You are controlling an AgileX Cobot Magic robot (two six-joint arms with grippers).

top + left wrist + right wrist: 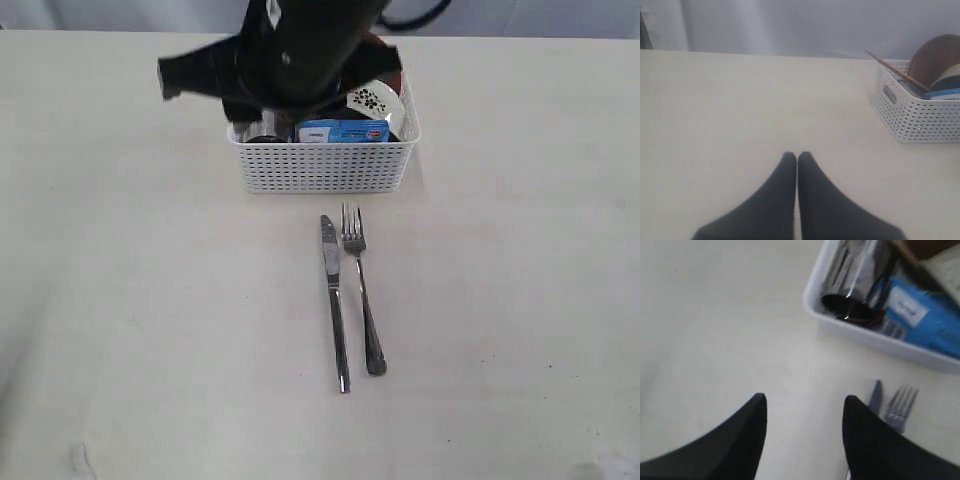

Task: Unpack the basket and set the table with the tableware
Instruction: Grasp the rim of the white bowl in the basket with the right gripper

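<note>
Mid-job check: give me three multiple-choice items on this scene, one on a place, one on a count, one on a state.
1. Where is the knife relative to the basket? A inside it; B on the table in front of it, beside the fork; C behind it.
2. How many utensils lie on the table? A two; B none; C four.
3. The left gripper is: A wide open; B shut and empty; C clamping an item.
Answers: 1 B, knife and fork lie side by side. 2 A, only those two are out. 3 B, it is closed with nothing held.
</note>
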